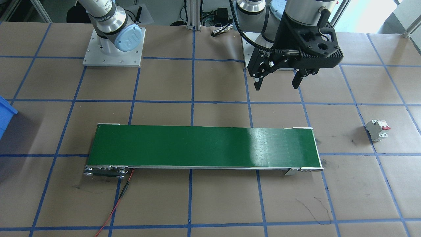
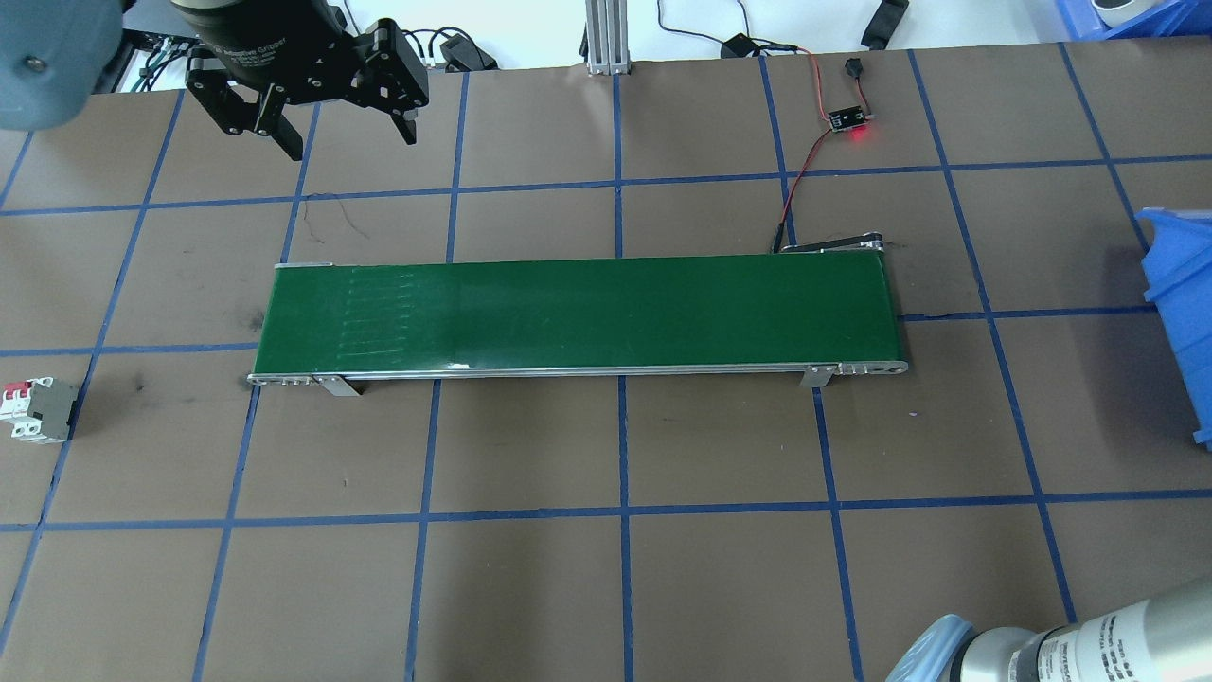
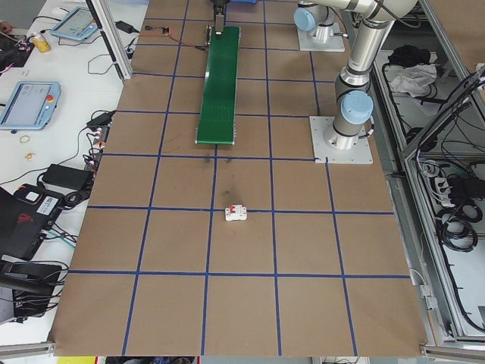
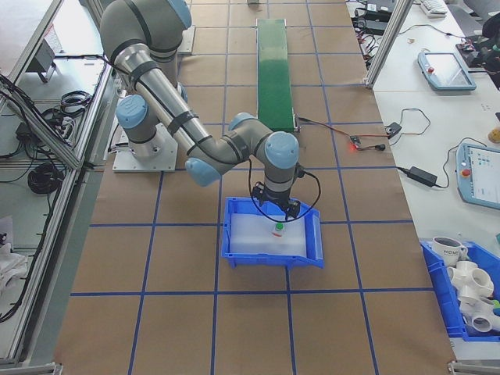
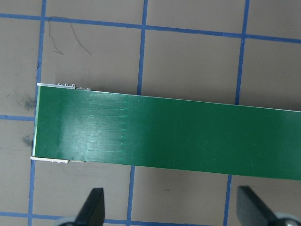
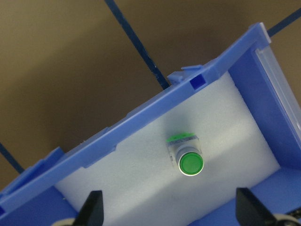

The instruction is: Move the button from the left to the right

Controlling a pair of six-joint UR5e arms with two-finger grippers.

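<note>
White foam lines the blue bin (image 6: 141, 117); below the right gripper (image 6: 167, 207), whose fingers we see spread wide, the button (image 6: 186, 156) shows green cap, silver collar, light-green base. We see the left gripper (image 1: 278, 80) likewise wide, empty.

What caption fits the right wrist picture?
Small green-capped push button lying on white foam inside blue plastic bin, open right end effector above.

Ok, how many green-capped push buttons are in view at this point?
1. The small push button with round green cap lies on the white foam inside the blue plastic bin, under the right claw, which is open. None shows on the green conveyor belt.
</note>
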